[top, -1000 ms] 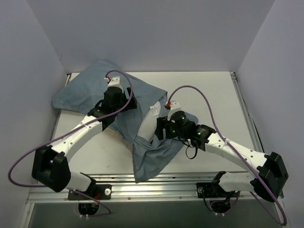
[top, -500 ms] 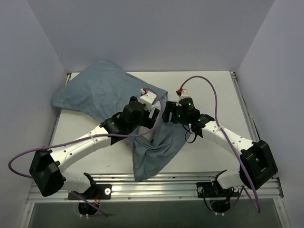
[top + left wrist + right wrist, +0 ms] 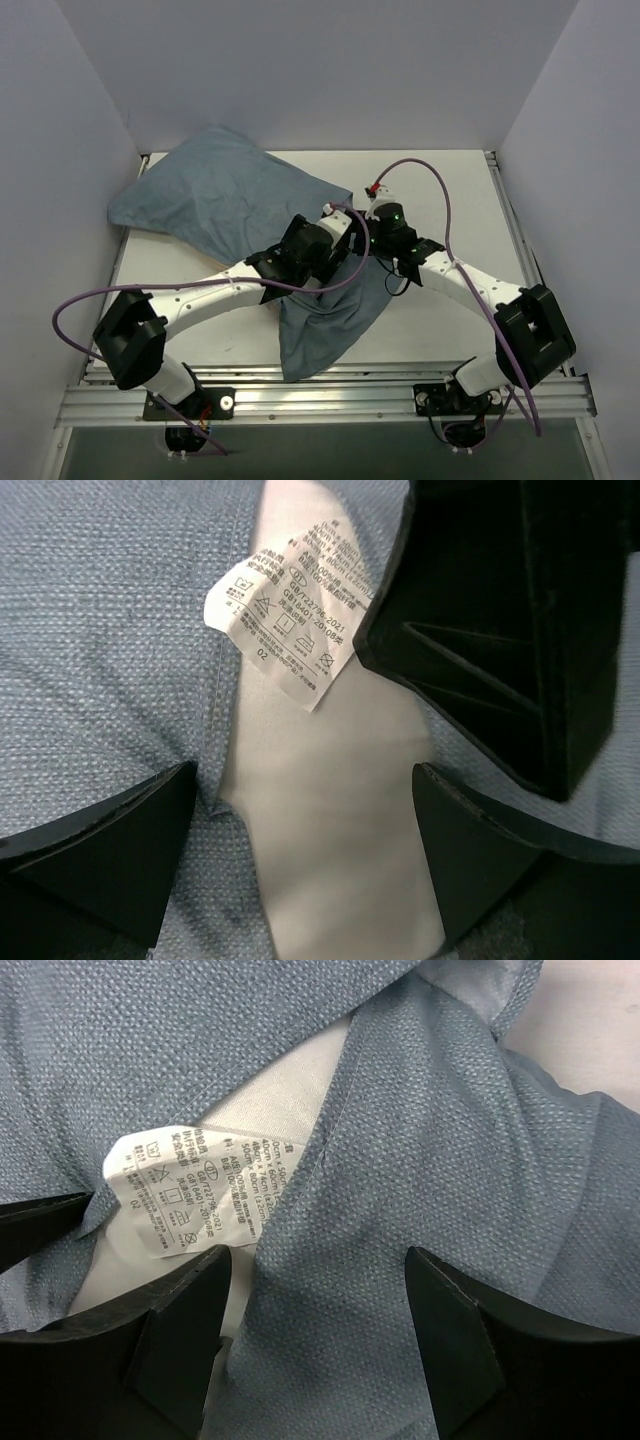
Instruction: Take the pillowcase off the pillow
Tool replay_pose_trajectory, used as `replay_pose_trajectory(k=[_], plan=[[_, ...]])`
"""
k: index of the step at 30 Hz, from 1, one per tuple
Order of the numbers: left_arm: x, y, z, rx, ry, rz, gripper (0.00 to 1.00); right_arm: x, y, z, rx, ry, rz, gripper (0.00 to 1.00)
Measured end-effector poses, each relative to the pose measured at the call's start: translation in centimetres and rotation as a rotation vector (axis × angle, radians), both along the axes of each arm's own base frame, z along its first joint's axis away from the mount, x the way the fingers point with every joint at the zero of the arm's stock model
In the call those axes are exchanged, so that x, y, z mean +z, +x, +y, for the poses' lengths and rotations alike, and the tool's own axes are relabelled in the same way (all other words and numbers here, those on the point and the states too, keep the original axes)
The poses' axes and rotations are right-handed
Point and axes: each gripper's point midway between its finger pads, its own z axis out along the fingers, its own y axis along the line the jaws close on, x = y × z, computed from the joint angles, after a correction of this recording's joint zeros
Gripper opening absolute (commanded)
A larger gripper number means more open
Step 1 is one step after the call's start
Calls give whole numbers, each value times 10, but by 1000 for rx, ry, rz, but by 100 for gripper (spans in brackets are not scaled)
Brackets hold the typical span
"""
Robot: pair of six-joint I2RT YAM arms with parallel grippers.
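Observation:
The blue pillowcase (image 3: 220, 195) lies from the far left corner to the table's front middle. Its open end shows a strip of white pillow (image 3: 320, 830) with a white care label (image 3: 290, 630). My left gripper (image 3: 305, 865) is open, its fingers on either side of that white strip, and it holds nothing. It sits at the opening in the top view (image 3: 338, 240). My right gripper (image 3: 320, 1345) is open over a blue fabric edge beside the label (image 3: 170, 1200) and the pillow (image 3: 270, 1090). It faces the left gripper closely in the top view (image 3: 365, 250).
The right gripper's black body (image 3: 500, 630) fills the upper right of the left wrist view. White walls close in the left, back and right. The metal rail (image 3: 330, 385) runs along the table's front edge. A flap of pillowcase (image 3: 320, 330) hangs toward the rail.
My left arm has swung right from the middle of the pillowcase to its opening. My right gripper has moved farther away. Both now meet over the exposed pillow.

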Motion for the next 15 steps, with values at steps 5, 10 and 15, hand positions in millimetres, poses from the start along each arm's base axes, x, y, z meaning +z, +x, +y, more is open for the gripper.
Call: replay_pose_trajectory(k=[5, 10, 15], plan=[[-18, 6, 4, 46, 48, 5, 84, -17, 1, 1, 4, -13, 29, 51], [-21, 10, 6, 90, 45, -7, 49, -43, 0, -23, -55, -33, 74, 17], [-26, 15, 12, 138, -11, 3, 3, -74, 0, -66, -161, -65, 143, 0]])
